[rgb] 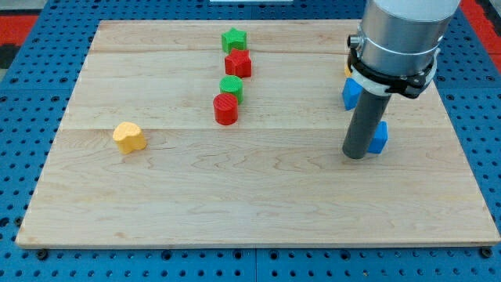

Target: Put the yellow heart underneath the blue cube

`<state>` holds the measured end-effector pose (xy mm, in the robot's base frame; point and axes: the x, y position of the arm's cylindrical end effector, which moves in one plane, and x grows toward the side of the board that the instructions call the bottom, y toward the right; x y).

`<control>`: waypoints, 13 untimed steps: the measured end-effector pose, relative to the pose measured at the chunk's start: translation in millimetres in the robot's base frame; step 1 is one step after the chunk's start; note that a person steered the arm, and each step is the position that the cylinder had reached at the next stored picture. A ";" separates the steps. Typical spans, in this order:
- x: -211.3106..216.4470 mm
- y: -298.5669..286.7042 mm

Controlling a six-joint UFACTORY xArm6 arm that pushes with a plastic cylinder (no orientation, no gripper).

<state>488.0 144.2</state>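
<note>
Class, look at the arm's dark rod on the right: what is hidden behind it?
Behind the rod, whose tip touches the board, two blue blocks show only partly. An orange sliver peeks out above. Their full shapes are covered.

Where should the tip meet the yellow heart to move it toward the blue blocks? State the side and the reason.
Probably its side facing the view's left. The yellow heart lies far toward the view's left, the blue cube far right, so it must be pushed rightward. My tip now stands at the right, beside another blue block, and must circle round.

Yellow heart (129, 137) lies flat at view's left; blue cube (351, 93) far right.
</note>
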 end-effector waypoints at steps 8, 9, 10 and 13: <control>-27.6 -286.7; 39.4 -209.9; 51.0 -260.7; 111.4 -151.3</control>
<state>599.3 -7.1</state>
